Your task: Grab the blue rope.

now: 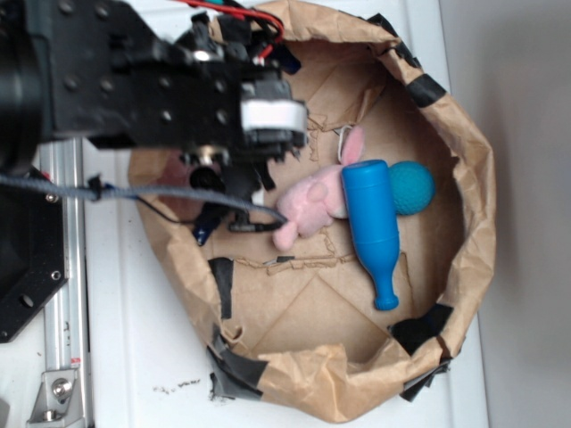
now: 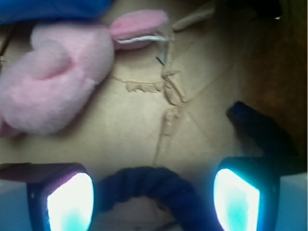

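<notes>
Brown paper basin [image 1: 464,160], gripper [image 2: 153,202] wide open astride blue rope [image 2: 154,185] (no legible writing)

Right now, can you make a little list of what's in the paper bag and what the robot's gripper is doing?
container: crumpled brown paper bag
target: thick dark navy twisted rope, lying between the gripper's fingers
gripper: open, either side of the rope
toys: pink plush bunny, bright blue plastic bowling pin, teal ball
grabbed yet: no
</notes>
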You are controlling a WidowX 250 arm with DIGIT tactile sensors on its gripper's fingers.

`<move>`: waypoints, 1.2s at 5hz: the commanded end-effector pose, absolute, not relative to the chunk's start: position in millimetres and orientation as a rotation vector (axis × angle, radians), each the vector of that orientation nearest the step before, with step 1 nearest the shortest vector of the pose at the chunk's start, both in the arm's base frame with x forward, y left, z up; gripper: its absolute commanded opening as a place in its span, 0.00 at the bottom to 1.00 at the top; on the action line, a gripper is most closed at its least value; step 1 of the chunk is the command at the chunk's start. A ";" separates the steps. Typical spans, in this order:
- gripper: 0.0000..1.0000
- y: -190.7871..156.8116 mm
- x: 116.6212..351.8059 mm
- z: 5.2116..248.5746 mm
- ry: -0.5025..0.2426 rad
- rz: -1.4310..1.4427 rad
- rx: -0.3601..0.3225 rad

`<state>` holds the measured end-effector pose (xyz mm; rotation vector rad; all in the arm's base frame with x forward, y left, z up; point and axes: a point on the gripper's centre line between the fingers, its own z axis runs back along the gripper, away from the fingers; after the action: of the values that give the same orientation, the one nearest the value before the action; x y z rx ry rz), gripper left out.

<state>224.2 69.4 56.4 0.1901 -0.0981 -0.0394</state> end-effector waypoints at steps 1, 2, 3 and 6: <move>1.00 102.4 230.9 59.1 -0.033 0.063 0.218; 1.00 104.2 235.9 58.6 -0.019 0.091 0.217; 1.00 101.1 225.9 53.8 0.006 0.027 0.255; 1.00 94.4 213.4 43.7 0.003 -0.547 0.122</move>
<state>206.5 78.3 33.8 0.0938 0.0349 -0.5625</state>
